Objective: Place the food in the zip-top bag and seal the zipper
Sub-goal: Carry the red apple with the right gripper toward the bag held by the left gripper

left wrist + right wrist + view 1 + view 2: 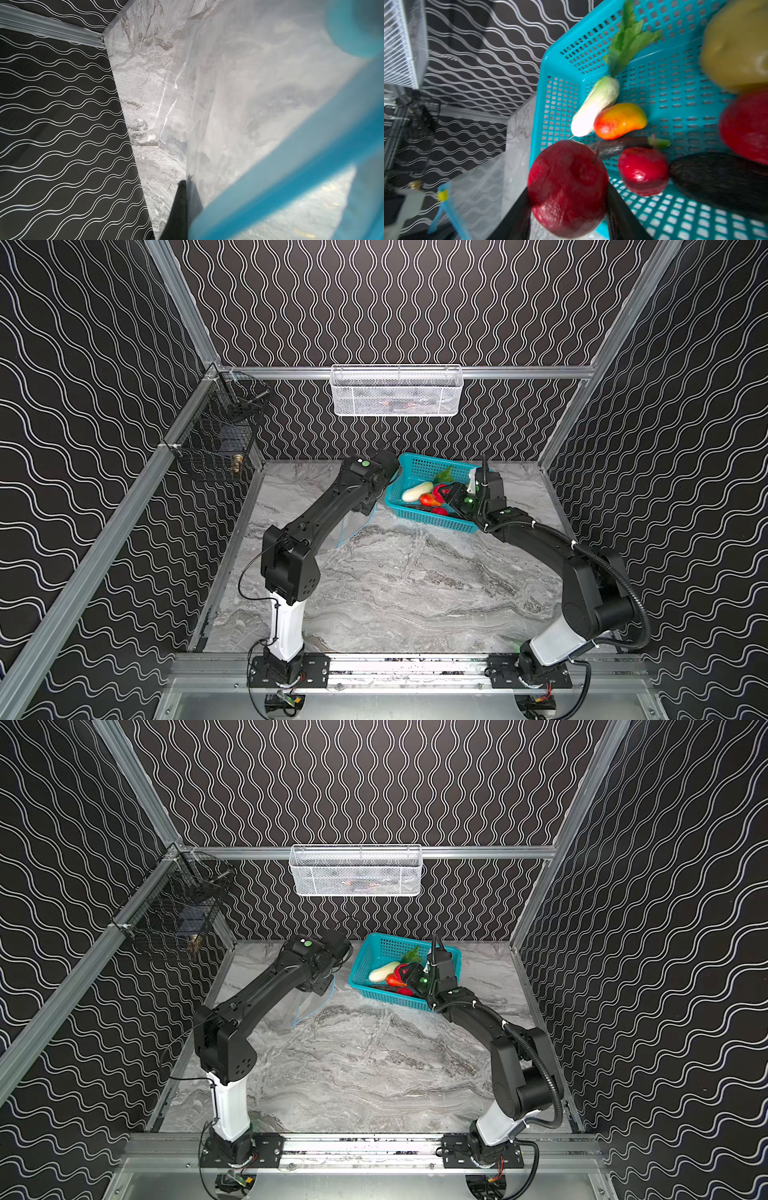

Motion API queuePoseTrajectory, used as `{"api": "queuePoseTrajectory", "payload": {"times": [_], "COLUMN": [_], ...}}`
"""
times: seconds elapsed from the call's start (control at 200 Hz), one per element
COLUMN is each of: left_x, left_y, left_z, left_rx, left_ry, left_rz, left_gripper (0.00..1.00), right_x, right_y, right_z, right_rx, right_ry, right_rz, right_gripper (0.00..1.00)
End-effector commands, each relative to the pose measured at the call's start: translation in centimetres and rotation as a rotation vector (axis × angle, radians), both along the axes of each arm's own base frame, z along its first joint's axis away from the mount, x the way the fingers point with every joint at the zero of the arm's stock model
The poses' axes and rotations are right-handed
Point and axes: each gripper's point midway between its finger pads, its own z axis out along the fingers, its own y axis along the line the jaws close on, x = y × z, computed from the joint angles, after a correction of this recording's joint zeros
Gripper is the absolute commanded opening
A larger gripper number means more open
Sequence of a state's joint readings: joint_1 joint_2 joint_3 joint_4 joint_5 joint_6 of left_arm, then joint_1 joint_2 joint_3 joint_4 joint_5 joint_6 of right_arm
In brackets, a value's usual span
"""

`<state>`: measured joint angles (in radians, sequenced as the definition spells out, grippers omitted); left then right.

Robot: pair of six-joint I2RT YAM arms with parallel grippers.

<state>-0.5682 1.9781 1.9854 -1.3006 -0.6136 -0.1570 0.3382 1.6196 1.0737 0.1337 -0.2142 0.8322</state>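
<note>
Right wrist view: red apple (564,176) held, zip-top bag (481,182) waiting.
Your right hand (568,193) clamps the red apple over the teal basket (548,68) rim, other food (618,121) inside; beyond, your left hand (186,185), closed, pinches the bag mouth up to receive it.

No writing, brand, number or sign could be read in any of the views. The zip-top bag (481,187), the basket (675,83) and the food (619,121) bore no legible print, and blur in the wrist views hid any finer marks.
</note>
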Motion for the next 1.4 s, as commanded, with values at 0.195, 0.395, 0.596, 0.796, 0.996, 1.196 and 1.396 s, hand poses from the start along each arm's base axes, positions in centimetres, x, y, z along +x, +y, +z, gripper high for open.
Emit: {"api": "queuePoseTrajectory", "payload": {"times": [0.195, 0.395, 0.596, 0.796, 0.996, 1.196, 1.396], "left_x": [-0.1, -0.2, -0.3, -0.4, -0.5, -0.3, -0.4], "left_y": [-0.3, -0.5, -0.6, -0.7, -0.5, 0.5, 0.8], "left_z": [-0.1, -0.4, -0.7, -0.7, -0.7, -1.1, -1.0], "left_rx": [-0.025, -0.031, -0.034, -0.043, -0.080, -0.122, -0.167], "left_ry": [0.015, 0.025, 0.039, 0.043, 0.060, 0.082, 0.093], "left_rz": [0.001, -0.004, -0.006, -0.009, 0.000, 0.035, 0.042], "left_gripper": [0.00, 0.00, 0.00, 0.00, 0.00, 0.00, 0.00], "right_x": [-2.4, -4.5, -5.2, -6.1, -6.9, -7.7, -8.2], "right_y": [5.4, 10.0, 12.9, 14.1, 15.2, 16.4, 17.2], "right_z": [4.9, 6.1, 6.7, 7.1, 7.3, 7.1, 7.2], "right_rx": [0.181, 0.226, 0.300, 0.321, 0.332, 0.371, 0.388], "right_ry": [-0.132, -0.169, -0.178, -0.188, -0.178, -0.162, -0.155], "right_rz": [0.138, 0.247, 0.309, 0.338, 0.363, 0.391, 0.414], "right_gripper": [0.35, 0.34, 0.32, 0.32, 0.32, 0.31, 0.31]}}
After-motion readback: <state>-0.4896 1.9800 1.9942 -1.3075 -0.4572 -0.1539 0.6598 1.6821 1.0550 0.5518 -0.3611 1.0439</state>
